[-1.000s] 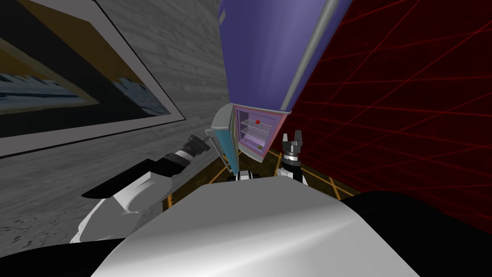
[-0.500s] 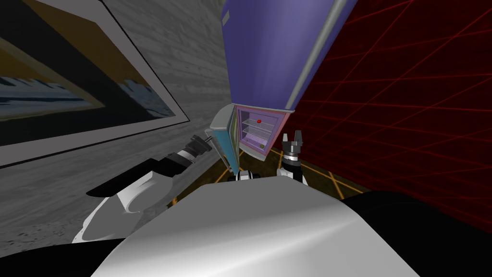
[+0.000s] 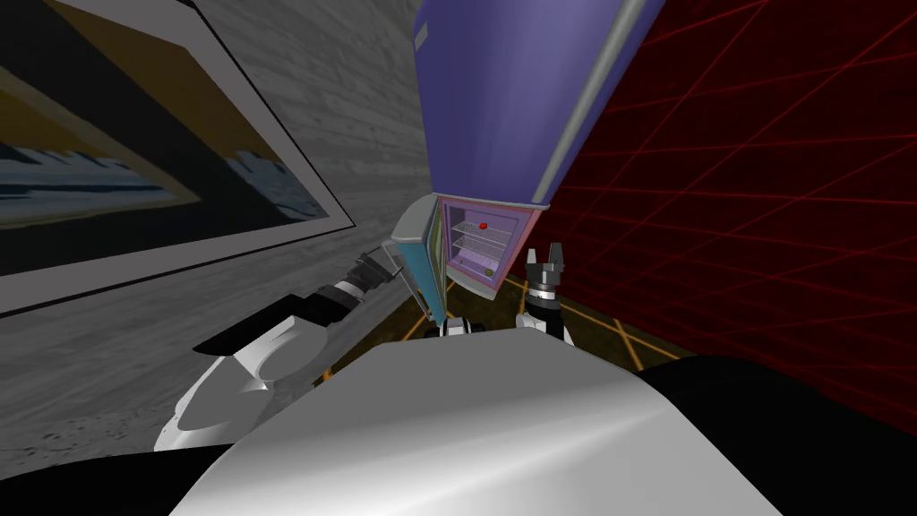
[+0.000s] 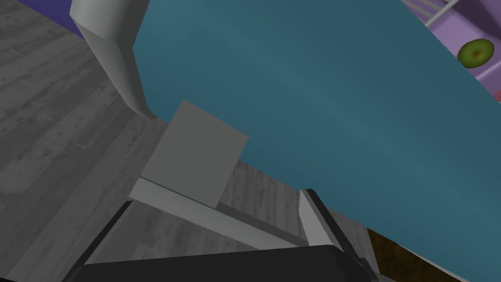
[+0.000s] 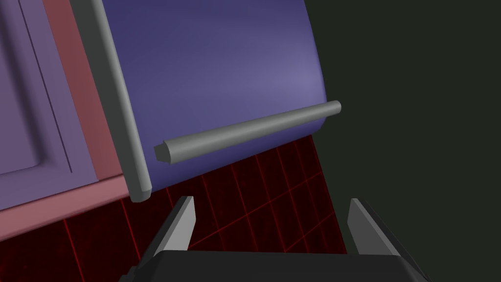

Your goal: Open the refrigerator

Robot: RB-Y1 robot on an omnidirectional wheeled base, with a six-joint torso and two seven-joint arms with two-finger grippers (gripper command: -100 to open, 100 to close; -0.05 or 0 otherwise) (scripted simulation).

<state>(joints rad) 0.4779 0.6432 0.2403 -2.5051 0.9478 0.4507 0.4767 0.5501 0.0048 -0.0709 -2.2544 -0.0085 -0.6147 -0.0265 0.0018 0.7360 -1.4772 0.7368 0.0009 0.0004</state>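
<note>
The refrigerator door (image 3: pixel 414 235) is seen wide open at centre frame. The left gripper (image 3: pixel 387 259), spread, is set at its handle, seemingly for pulling; the right gripper (image 3: pixel 544 255) is held spread, idle.

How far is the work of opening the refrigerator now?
Done: the lower door stands swung wide, and the shelves inside show. In hand: the left hand, fingers open, is at that door's handle and grips nothing. Left: perhaps little. The tall purple upper door is shut, and the right hand hangs open beside the refrigerator.
</note>
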